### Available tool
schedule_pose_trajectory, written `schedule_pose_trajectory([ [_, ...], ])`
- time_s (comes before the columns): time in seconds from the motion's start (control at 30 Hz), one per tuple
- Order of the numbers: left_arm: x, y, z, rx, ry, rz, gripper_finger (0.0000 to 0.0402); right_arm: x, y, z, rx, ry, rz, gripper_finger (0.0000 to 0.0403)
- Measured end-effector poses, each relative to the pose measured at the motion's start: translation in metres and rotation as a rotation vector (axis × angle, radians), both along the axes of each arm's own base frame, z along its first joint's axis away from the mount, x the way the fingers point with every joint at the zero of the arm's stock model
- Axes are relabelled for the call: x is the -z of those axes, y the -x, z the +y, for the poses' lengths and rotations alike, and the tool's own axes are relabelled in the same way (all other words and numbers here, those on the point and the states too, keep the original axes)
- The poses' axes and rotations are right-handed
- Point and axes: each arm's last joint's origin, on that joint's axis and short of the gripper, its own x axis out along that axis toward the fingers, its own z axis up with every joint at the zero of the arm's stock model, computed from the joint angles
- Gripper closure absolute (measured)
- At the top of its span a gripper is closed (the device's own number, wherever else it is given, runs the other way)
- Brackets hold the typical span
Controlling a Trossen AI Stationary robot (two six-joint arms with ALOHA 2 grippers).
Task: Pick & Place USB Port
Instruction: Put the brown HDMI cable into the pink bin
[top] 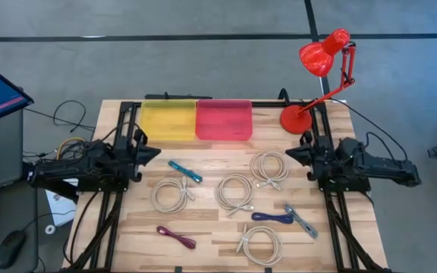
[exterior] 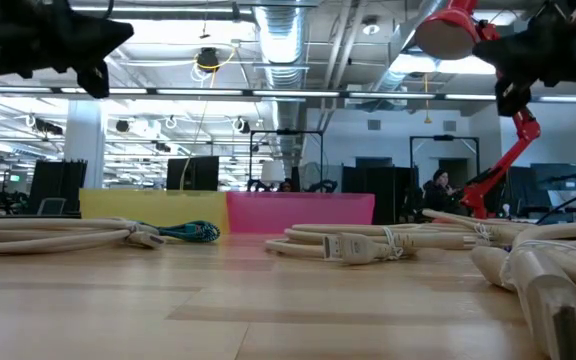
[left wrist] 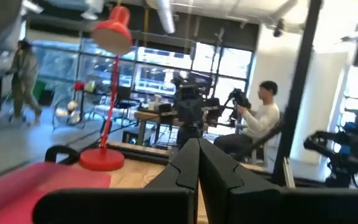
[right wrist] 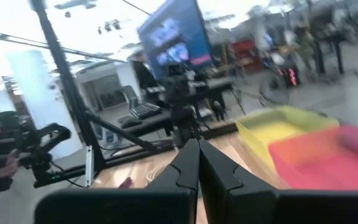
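Note:
Several coiled cables lie flat on the wooden table: three white coils mid-table and one more near the front edge. Among them are a teal cable, a magenta one and a dark blue one. My left gripper is shut and hovers level at the table's left edge, holding nothing. My right gripper is shut and hovers level at the right edge, also holding nothing. Each wrist view shows its own closed fingertips, left and right.
A yellow bin and a pink bin stand side by side at the table's far edge. A red desk lamp stands at the far right corner. A grey-blue clip-like item lies by the dark blue cable. People sit in the room beyond.

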Motion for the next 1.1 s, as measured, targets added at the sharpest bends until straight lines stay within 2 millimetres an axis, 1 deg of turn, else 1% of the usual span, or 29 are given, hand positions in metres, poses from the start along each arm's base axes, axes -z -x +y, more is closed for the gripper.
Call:
schedule_pose_trajectory([
  [0.1,-0.011,-0.005,0.001,-0.01,0.057,0.035,0.0395,-0.013,0.004,-0.001,0.037,-0.065,0.049,0.0403],
  [0.17,-0.021,-0.013,0.002,-0.025,0.071,0.076,0.0395,-0.022,0.007,-0.001,0.061,-0.093,0.083,0.0403],
  [0.27,-0.036,-0.03,0.005,-0.055,0.073,0.156,0.0396,-0.037,0.009,-0.002,0.093,-0.111,0.123,0.0403],
  [0.43,-0.058,-0.063,0.009,-0.108,0.016,0.268,0.0396,-0.06,0.009,-0.003,0.156,-0.128,0.23,0.0403],
  [0.53,-0.072,-0.074,0.01,-0.117,0.019,0.334,0.0396,-0.074,0.008,-0.004,0.186,-0.156,0.304,0.0403],
  [0.67,-0.087,-0.074,0.011,-0.144,0.024,0.426,0.0396,-0.092,0.002,-0.005,0.211,-0.158,0.414,0.0403],
  [0.77,-0.101,-0.067,0.011,-0.16,0.024,0.397,0.0396,-0.104,-0.004,-0.006,0.218,-0.158,0.481,0.0403],
  [0.83,-0.106,-0.061,0.01,-0.161,0.024,0.369,0.0396,-0.107,-0.008,-0.007,0.228,-0.158,0.542,0.0403],
  [0.93,-0.103,-0.055,0.01,-0.178,0.025,0.407,0.0396,-0.104,-0.017,-0.009,0.256,-0.169,0.649,0.0403],
  [1.0,-0.1,-0.053,0.011,-0.199,0.026,0.442,0.0396,-0.097,-0.022,-0.009,0.278,-0.19,0.731,0.0403],
  [1.1,-0.099,-0.053,0.011,-0.207,0.035,0.449,0.0396,-0.085,-0.027,-0.011,0.354,-0.228,0.851,0.0403],
])
